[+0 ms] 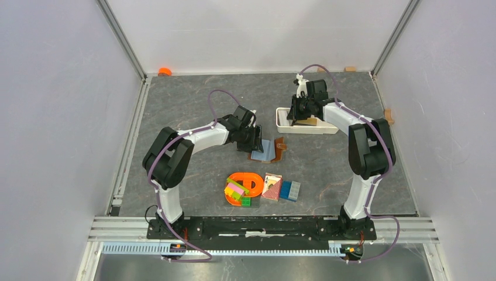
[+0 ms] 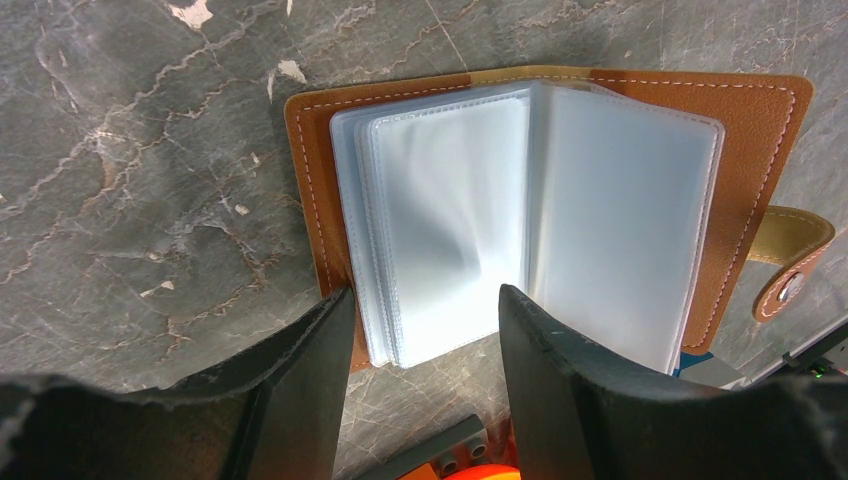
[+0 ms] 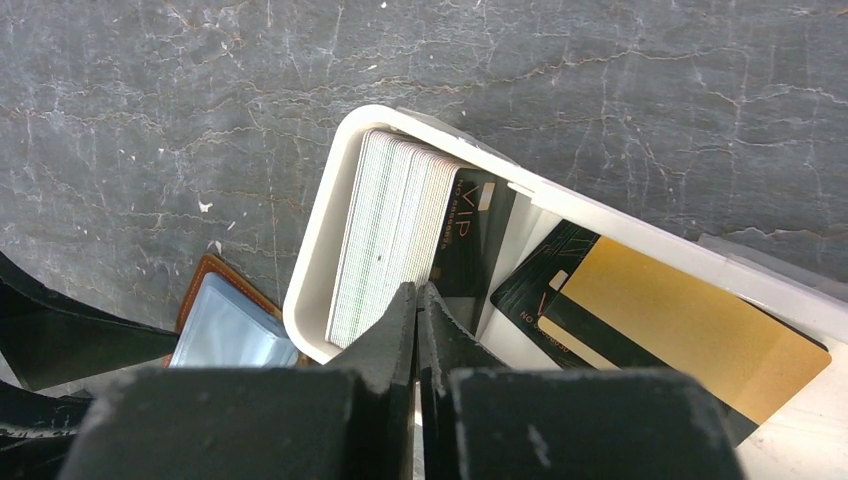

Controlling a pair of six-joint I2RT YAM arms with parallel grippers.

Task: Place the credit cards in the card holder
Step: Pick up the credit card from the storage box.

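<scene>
My left claw (image 2: 425, 305) hung spread over the card holder (image 2: 755, 120), which lay open on the table (image 2: 150, 150) with its clear sleeves (image 2: 450, 200) up. My right claw (image 3: 418, 300) was pressed together just above the credit cards (image 3: 385, 235), stacked on edge in the white tray (image 3: 325, 230).

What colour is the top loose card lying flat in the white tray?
The card is gold; the right wrist view shows it best.

Card holder (image 2: 760, 110) — orange-brown, white-stitched; credit cards (image 3: 680, 310) — black, gold; tray (image 3: 308, 270) white.
</scene>
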